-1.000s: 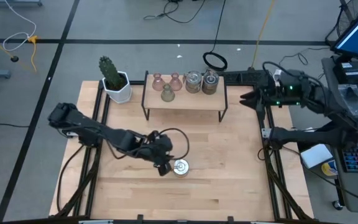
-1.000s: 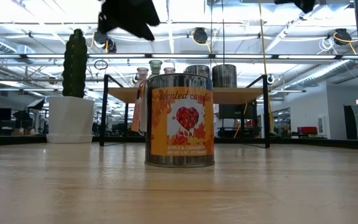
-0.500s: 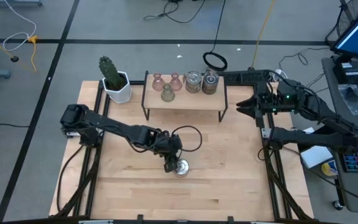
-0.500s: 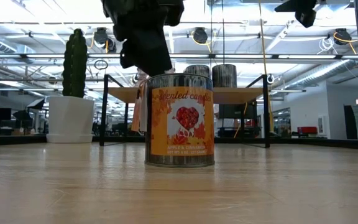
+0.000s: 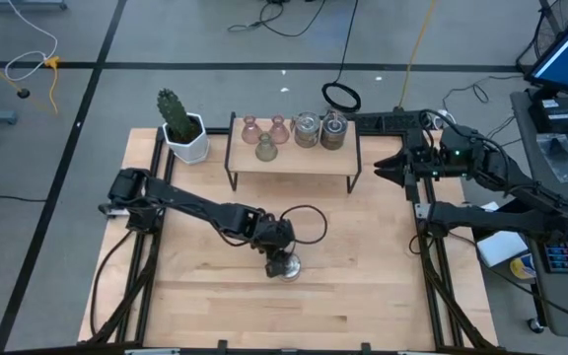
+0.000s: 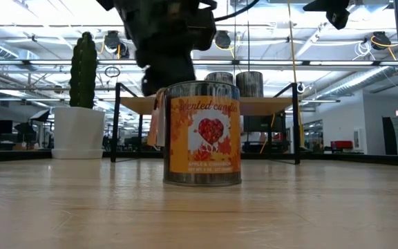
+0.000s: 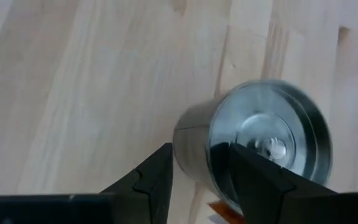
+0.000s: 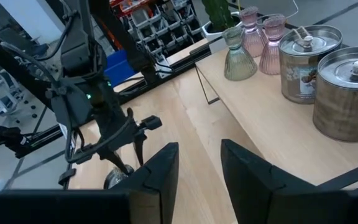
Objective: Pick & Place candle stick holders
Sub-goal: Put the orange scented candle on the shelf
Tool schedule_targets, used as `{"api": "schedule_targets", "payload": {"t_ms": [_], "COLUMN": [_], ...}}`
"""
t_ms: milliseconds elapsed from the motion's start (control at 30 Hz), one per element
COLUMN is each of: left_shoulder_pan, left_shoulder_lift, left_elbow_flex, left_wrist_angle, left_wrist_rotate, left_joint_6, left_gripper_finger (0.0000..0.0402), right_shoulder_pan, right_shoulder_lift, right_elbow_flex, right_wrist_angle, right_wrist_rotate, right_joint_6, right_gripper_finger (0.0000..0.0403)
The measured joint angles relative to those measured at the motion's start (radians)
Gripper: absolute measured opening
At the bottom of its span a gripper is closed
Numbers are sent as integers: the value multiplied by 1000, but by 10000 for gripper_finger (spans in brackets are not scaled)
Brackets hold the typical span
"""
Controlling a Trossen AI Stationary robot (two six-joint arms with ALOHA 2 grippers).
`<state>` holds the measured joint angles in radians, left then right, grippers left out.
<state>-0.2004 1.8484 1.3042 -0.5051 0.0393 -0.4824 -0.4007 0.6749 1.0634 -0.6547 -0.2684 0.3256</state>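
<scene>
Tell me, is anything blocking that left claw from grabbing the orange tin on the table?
Nothing visible. The left gripper is right above the orange candle tin, one finger beside its wall, one over its lid. The right gripper waits beside the shelf.

Bright even overhead lighting, ceiling lamps glaring in low view, left wrist view motion-blurred

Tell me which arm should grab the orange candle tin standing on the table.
Left. The left gripper is right over the orange candle tin, its open fingers straddling the rim. The right gripper waits, open, at the table's right edge beside the shelf, far from the tin.
</scene>
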Motion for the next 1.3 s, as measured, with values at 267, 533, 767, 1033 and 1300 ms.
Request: {"api": "schedule_targets", "payload": {"t_ms": [267,533,767,1033,1300], "left_shoulder_pan": [3,2,2,4,11], "left_shoulder_lift": [54,57,57,46,1], "left_elbow_flex": [3,1,0,-3,-8], "left_wrist_angle": [15,40,42,42,52], "left_wrist_rotate": [33,19,20,33,37], "left_joint_6": [-7,8,6,-3,-6], "left_gripper_finger": [98,13,5,4,2], "right_shoulder_pan": [21,38,38,39,64], "right_shoulder_lift": [16,44,75,95,102], "right_elbow_flex": [0,0,0,0,0], "right_wrist_angle": [-8,-8,8,109,134], "right_wrist_rotate": [0,0,-27,-106,-103], "right_joint_6": [-14,11,77,-131,-226], "right_gripper_finger": [111,112,110,134,236]}}
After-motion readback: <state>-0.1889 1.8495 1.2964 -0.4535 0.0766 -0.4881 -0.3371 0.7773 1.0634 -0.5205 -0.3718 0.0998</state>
